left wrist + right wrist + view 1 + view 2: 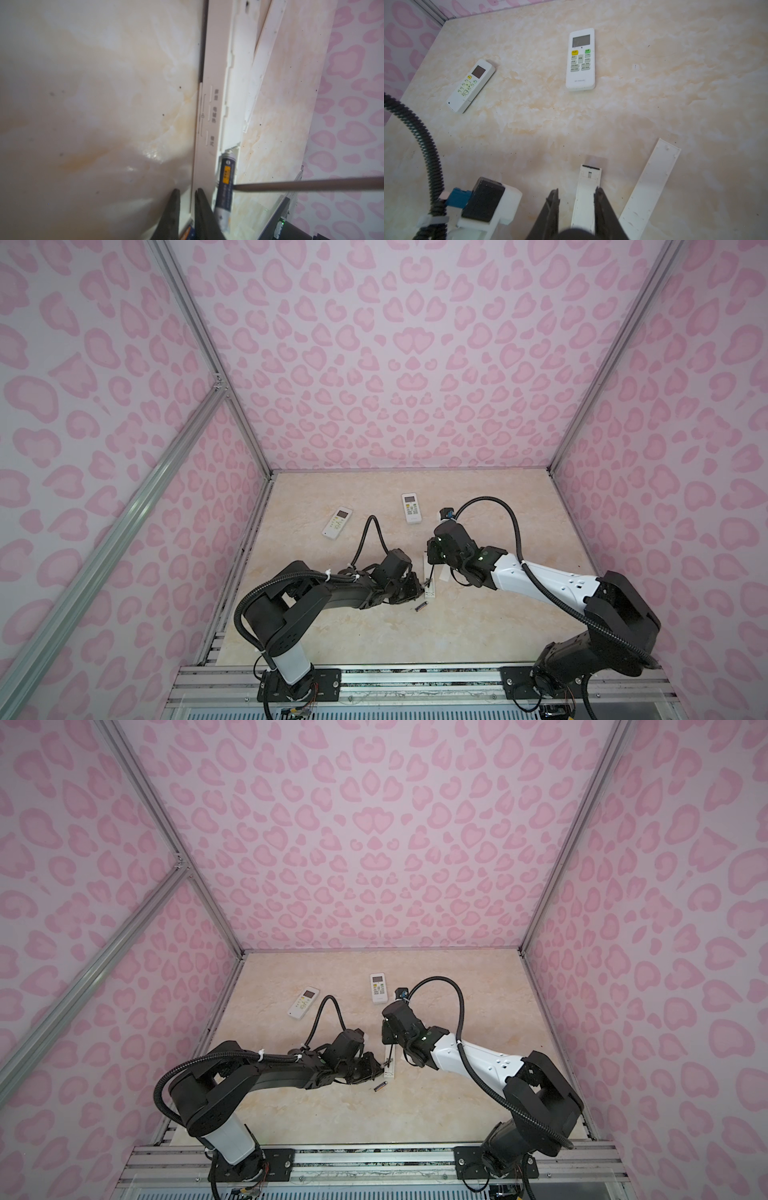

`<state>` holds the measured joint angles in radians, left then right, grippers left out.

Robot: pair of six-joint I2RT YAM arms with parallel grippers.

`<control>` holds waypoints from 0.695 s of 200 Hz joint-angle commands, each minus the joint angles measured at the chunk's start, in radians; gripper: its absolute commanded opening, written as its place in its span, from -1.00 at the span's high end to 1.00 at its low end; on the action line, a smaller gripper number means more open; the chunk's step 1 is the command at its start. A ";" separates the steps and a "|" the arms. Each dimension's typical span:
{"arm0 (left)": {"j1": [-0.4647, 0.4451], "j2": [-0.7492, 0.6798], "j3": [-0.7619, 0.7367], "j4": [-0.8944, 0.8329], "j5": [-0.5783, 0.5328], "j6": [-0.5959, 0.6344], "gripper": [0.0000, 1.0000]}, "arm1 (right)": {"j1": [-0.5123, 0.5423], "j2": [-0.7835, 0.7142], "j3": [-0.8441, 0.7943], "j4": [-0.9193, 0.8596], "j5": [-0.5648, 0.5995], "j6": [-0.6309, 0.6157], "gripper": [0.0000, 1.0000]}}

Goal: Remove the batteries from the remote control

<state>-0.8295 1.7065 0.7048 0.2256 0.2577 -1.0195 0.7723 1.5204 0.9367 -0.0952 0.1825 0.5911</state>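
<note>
A slim white remote control (430, 594) (216, 99) lies back-up at the table's middle. My left gripper (419, 590) (187, 192) is slightly open at its side edge. A dark blue battery (225, 182) with a yellow label sticks partly out of the open compartment. A thin metal screwdriver shaft (311, 184) touches it with its tip. My right gripper (432, 558) (577, 190) hangs over the remote (588, 199), shut on the screwdriver's dark handle (571, 234). Another battery (420, 606) (381, 1087) lies loose on the table just in front.
The removed white back cover (652, 187) (264, 62) lies beside the remote. Two more white remotes lie face-up farther back, one at the left (337, 522) and one at the centre (411, 508). Pink patterned walls enclose the table on three sides.
</note>
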 commanded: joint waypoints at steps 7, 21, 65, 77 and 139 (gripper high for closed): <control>-0.001 -0.004 -0.013 -0.068 -0.024 0.003 0.61 | 0.002 0.006 0.002 0.036 -0.010 0.001 1.00; 0.000 -0.003 -0.015 -0.068 -0.024 0.003 0.61 | 0.002 0.004 0.003 0.040 -0.016 0.001 1.00; 0.004 -0.021 -0.028 -0.080 -0.035 0.009 0.62 | 0.004 0.010 0.020 0.037 -0.018 -0.005 1.00; 0.011 -0.031 -0.037 -0.083 -0.038 0.011 0.61 | 0.004 0.012 0.029 0.028 -0.018 -0.009 1.00; 0.068 -0.089 -0.066 -0.115 -0.038 0.050 0.58 | 0.000 -0.004 0.010 -0.018 0.024 -0.002 1.00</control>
<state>-0.7818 1.6348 0.6483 0.1905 0.2489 -1.0000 0.7742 1.5223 0.9585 -0.1020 0.1684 0.5835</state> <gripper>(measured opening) 0.212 0.250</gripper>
